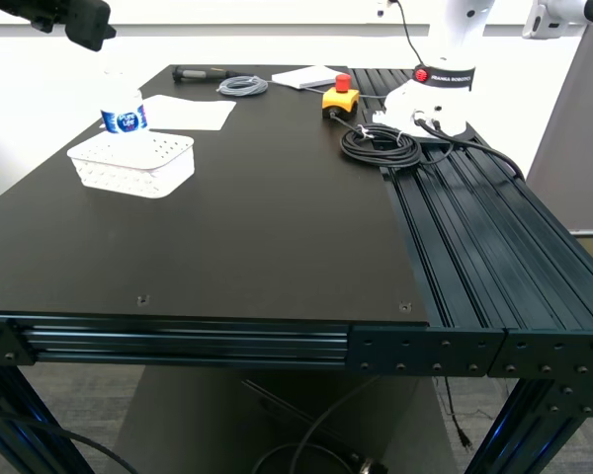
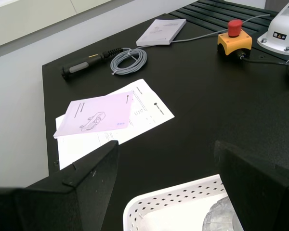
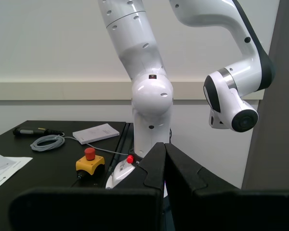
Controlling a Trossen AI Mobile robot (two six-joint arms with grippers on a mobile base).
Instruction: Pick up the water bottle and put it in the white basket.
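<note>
The water bottle [image 1: 125,111], clear with a blue label, stands upright in the far end of the white basket [image 1: 133,166] at the exterior view's left. My first gripper [image 1: 87,27] hangs above the bottle, apart from it. In the first wrist view this gripper [image 2: 166,180] is open and empty, its black fingers [image 2: 82,185] spread wide over the basket's holed rim [image 2: 168,204], and the bottle's clear top [image 2: 220,217] shows at the picture's edge. My second gripper [image 3: 164,161] is shut on nothing and faces a white robot arm; it does not show in the exterior view.
White paper sheets [image 1: 190,112] lie behind the basket. Further back are a black-handled tool [image 1: 202,73], a grey cable coil [image 1: 242,86], a booklet [image 1: 306,77], a yellow stop button [image 1: 341,97], a black cable coil [image 1: 381,144] and another robot's white base [image 1: 430,99]. Slotted rails [image 1: 484,257] form the table's right side.
</note>
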